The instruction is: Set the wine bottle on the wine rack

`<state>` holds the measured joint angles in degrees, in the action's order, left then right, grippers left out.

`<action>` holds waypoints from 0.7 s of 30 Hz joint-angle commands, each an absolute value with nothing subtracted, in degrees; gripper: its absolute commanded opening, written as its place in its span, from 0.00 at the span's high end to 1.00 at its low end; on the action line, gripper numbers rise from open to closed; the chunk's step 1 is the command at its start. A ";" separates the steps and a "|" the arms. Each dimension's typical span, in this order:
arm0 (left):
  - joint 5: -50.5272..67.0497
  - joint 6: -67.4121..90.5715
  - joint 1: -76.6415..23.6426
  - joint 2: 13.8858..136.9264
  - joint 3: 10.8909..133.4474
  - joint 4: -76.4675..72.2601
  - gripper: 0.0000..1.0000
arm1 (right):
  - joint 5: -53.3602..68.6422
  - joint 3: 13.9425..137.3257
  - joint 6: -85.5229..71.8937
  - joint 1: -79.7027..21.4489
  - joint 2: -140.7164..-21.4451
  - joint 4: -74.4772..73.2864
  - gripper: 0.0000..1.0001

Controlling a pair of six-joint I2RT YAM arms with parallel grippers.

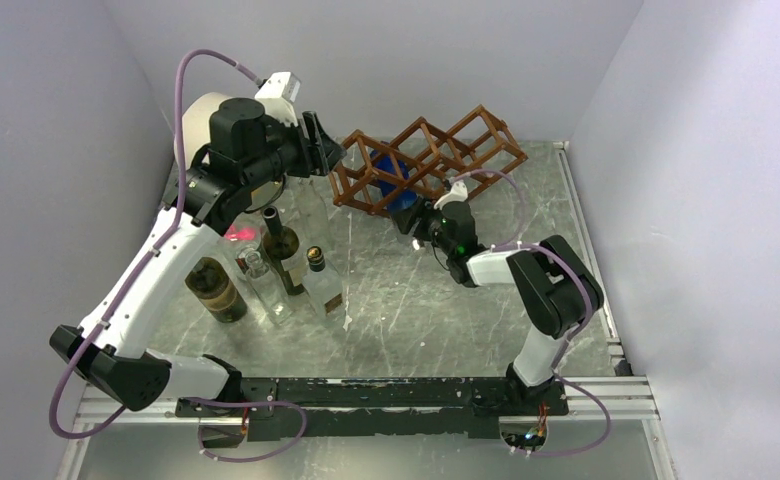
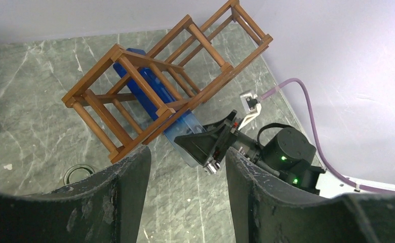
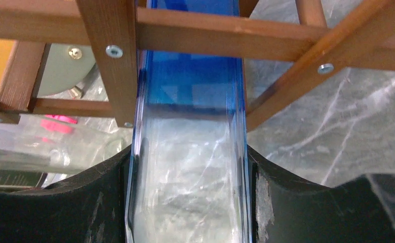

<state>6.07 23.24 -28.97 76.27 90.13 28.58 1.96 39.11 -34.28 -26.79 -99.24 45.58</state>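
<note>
The reddish-brown wooden lattice wine rack (image 1: pixel 436 155) lies across the upper middle of the overhead view. It runs slantwise toward the upper right on the grey marbled worktop (image 1: pixel 416 310). I cannot tell if it sits flat or is tipped.

The wine bottle (image 1: pixel 394 185) is flat-sided glass, deep blue fading to clear. It is pushed into the cell at the lower left end of the rack. Its blue part is inside the lattice and its clear part comes out at the lower side.

The right jaws are closed on this clear part. In the right wrist view the bottle (image 3: pixel 188 167) fills the gap between the two black fingers (image 3: pixel 58 212) and touches both, with the rack bars crossing just above.

The left arm is raised at the upper left of the overhead view. The left jaws stand partly open with nothing between the fingers (image 2: pixel 109 202). The rack (image 2: pixel 225 68) and the bottle (image 2: pixel 180 126) appear beyond them.

A group of other bottles (image 1: pixel 281 250) stands at the left, and a cream cylinder (image 1: pixel 198 120) is behind the left arm.
</note>
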 commanded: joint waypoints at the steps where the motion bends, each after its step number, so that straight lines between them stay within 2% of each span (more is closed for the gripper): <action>1: 6.75 22.00 -28.72 74.39 89.41 28.58 0.39 | -0.13 46.15 -34.17 -27.25 -100.00 60.33 0.98; 10: 6.30 21.62 -28.74 73.06 88.33 28.49 0.39 | -1.54 49.53 -34.98 -27.25 -103.73 56.77 0.75; 18: 4.79 19.57 -28.73 71.78 87.90 29.00 0.38 | -5.79 48.19 -34.86 -27.23 -102.47 52.69 0.41; 21: 4.29 19.26 -28.69 71.40 87.85 29.22 0.38 | -6.56 48.03 -34.26 -27.22 -101.99 50.59 0.33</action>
